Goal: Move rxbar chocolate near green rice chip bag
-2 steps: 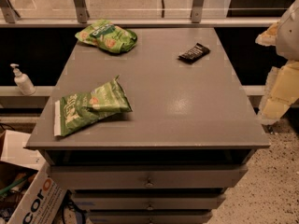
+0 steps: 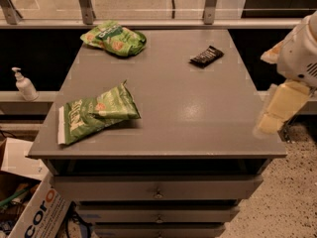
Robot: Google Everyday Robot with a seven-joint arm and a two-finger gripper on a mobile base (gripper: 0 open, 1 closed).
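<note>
The rxbar chocolate [image 2: 206, 56] is a small dark bar lying flat at the far right of the grey table [image 2: 198, 108]. The green rice chip bag [image 2: 114, 37] is a puffy bright-green bag at the table's far left corner. My gripper [image 2: 278, 108] hangs at the right edge of the view, beside the table's right front corner and well in front of the bar. It holds nothing.
A longer, flatter green bag with a white end strip [image 2: 93, 113] lies at the table's front left. A soap dispenser [image 2: 23, 84] stands on a ledge to the left. A cardboard box [image 2: 34, 217] sits on the floor at lower left. Drawers are under the tabletop.
My arm and gripper have moved a little inward and toward the table's right front corner. The bar and both bags have not moved.
</note>
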